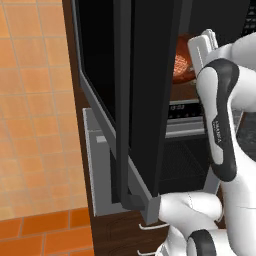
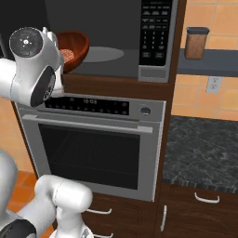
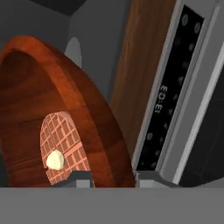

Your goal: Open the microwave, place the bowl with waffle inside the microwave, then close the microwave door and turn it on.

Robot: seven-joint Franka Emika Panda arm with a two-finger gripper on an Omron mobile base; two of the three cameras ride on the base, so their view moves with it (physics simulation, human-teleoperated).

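1 wooden cabinet (image 2: 172,139), orange tiles (image 1: 35,125).

Left base view: set high behind the arm's left, facing forward, very near the swung-open door (image 1: 145,100), edge-on and blocking most of the cavity; bowl (image 1: 182,62) glimpsed past it, oven (image 1: 187,130) below. Right base view: behind the arm's right, farther back and squarer, taking in the microwave (image 2: 158,42) cavity, keypad (image 2: 155,30), oven (image 2: 93,144), counter (image 2: 204,144) and jar (image 2: 196,42). Hand view: rolled hard sideways, looking along the fingers, extremely near the bowl (image 3: 65,109) rim clasped between the jaws, waffle (image 3: 63,148) just beyond them, oven clock panel (image 3: 170,92) tilted to one side. Shared by all three: bowl and oven panel.
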